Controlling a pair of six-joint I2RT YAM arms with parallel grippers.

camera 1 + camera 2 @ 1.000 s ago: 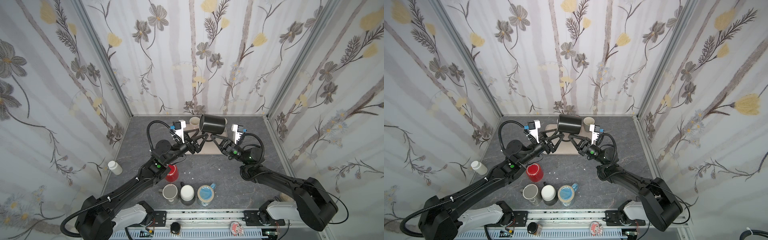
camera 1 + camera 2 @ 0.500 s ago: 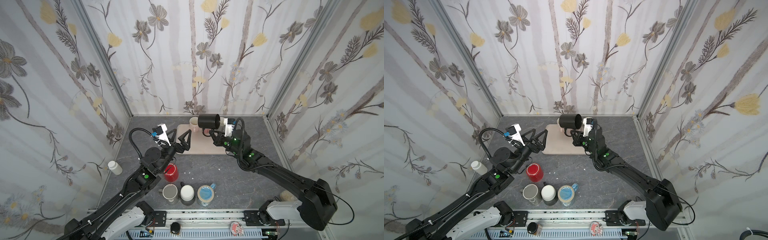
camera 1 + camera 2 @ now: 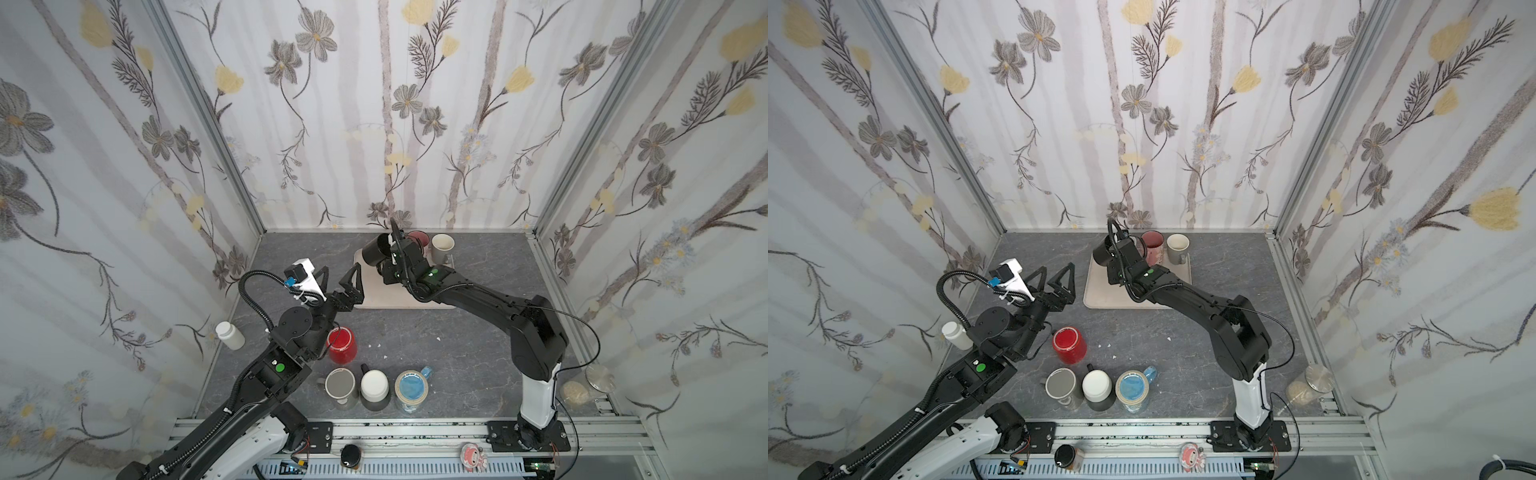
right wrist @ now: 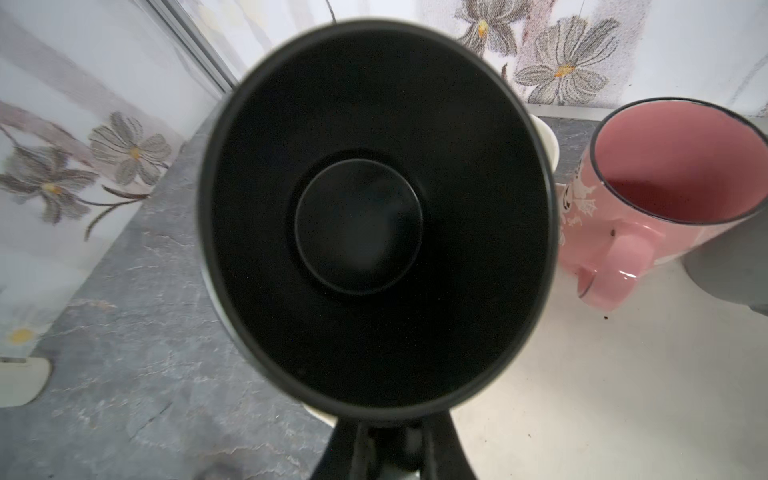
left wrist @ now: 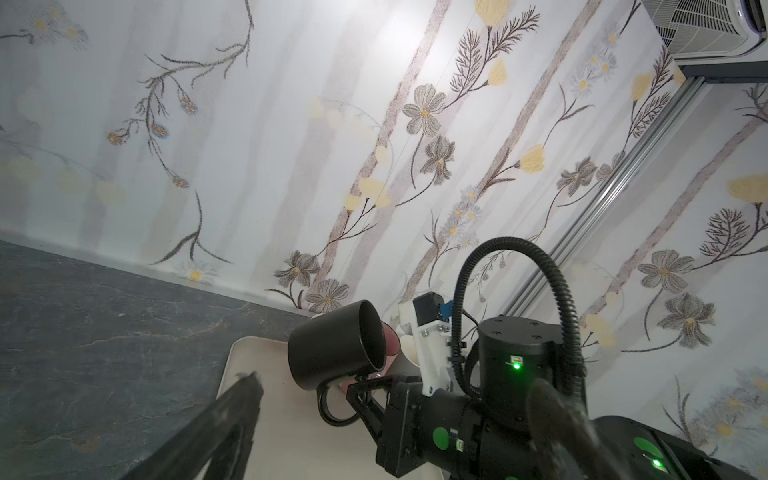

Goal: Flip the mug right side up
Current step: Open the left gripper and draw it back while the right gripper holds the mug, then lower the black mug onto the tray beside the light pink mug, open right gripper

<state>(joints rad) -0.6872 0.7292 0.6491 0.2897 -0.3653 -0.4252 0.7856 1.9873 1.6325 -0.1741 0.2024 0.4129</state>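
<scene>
At the near edge of the worktop, nothing moved: a row of a grey ceramic mug, a dark mug with a white top and a glass mug with a blue top, then a red round cup just behind.

Further in, toward the left edge: the black left gripper, drawn back from beside the mug within the last second. Jaws spread wide, holding nothing. No more support from this side.

Over the far left corner of the flat beige tray: the matte black ceramic mug, lower than a second ago, in the air, not touching the tray. Pinched by its handle in the black right gripper, jaws pressed nearly together on it. Lying about on its side, mouth toward the right wrist and a little upward; not upright yet.

Beyond, at the far edge of the tray: a pink ceramic mug and a cream ceramic mug, both upright, the pink one just beside the black mug.

Probably remaining: to finish the rotation and set down on bare tray without knocking the pink mug.
</scene>
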